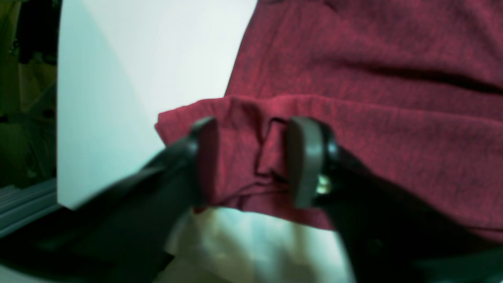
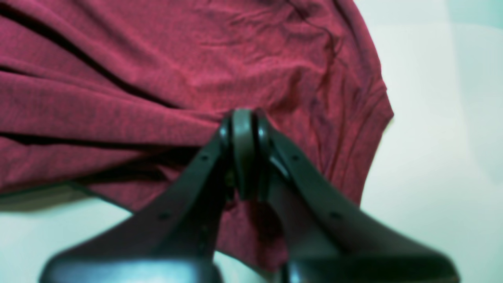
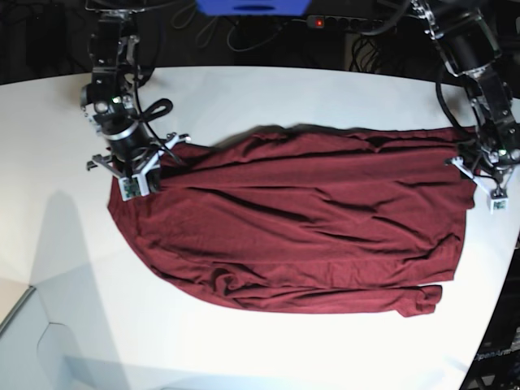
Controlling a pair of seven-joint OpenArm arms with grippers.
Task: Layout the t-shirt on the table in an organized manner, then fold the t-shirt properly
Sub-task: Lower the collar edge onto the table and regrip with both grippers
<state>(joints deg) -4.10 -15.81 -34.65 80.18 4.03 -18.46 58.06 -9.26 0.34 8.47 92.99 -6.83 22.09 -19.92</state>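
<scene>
1. Bench [image 3: 268, 89] is white with a curved edge; its near edge area is bare white surface.
2. T-shirt [image 3: 301, 219], maroon, lies spread lengthwise across the middle of the bench, wrinkled. One rolled, bunched hem runs along its near side, toward the bench's near edge.
3. Right hand [image 2: 244, 118] sits at the shirt's end nearer the bench's left edge in the base view. Fingers pressed together, pinching a fold of the t-shirt [image 2: 196, 78]. Fabric pulls into creases toward the pinch.
4. Left hand [image 1: 251, 157] sits at the opposite shirt end, by the bench's right edge in the base view. Fingers [image 1: 304, 161] stand apart, wide, with a rumpled fold of t-shirt [image 1: 373, 59] between them; not clamped on it.
5. Beyond the bench's far edge: dark clutter, cables, a blue object [image 3: 252, 6].
</scene>
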